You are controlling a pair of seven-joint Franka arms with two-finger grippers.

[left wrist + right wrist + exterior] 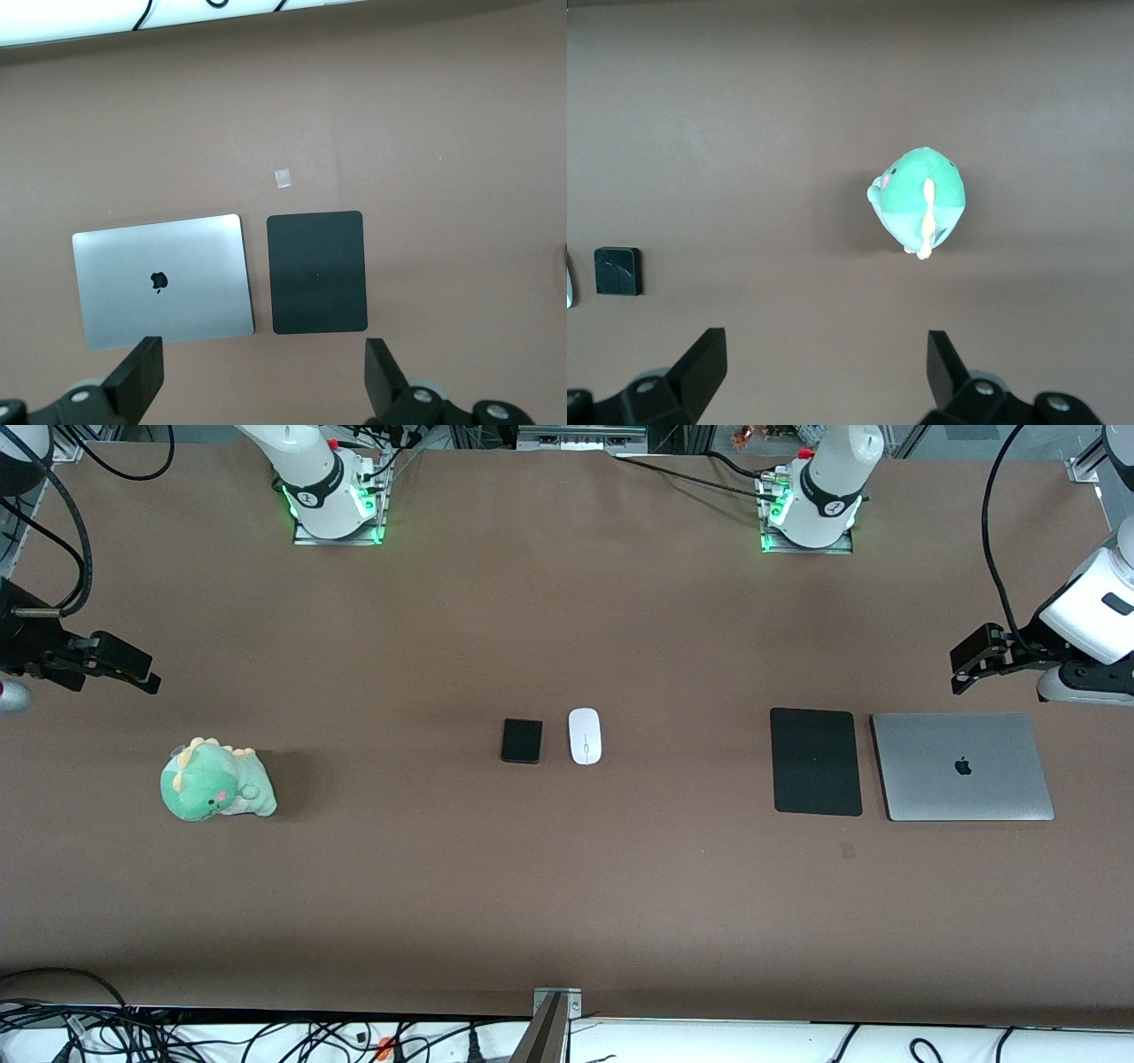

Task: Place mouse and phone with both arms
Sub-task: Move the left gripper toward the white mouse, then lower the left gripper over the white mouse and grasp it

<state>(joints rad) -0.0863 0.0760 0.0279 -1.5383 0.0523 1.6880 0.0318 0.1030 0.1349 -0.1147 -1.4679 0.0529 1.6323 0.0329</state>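
Mouse and phone lie side by side, just apart, at the middle of the brown matte table in the front view. The mouse is a smooth white oval with a thin grey line down its middle, and it lies on the side toward the left arm's end. The phone is a glossy black slab with rounded corners. Toward the left arm's end lie a flat matte black pad and, just beside it, a closed silver laptop with a dark logo. Toward the right arm's end sits a soft green plush dinosaur with pale spikes and a pink cheek. The left gripper hangs above the table's end near the laptop; the right gripper hangs above the other end near the plush. Both arms wait, holding nothing.

From the left wrist, the left gripper stands wide, its black fingers spread over the laptop and the pad. A small pale square patch marks the table near the pad.

From the right wrist, the right gripper is likewise spread wide and empty over bare table, near the rounded plush. The phone shows well apart from the plush, and a sliver of the mouse shows at the picture's edge.
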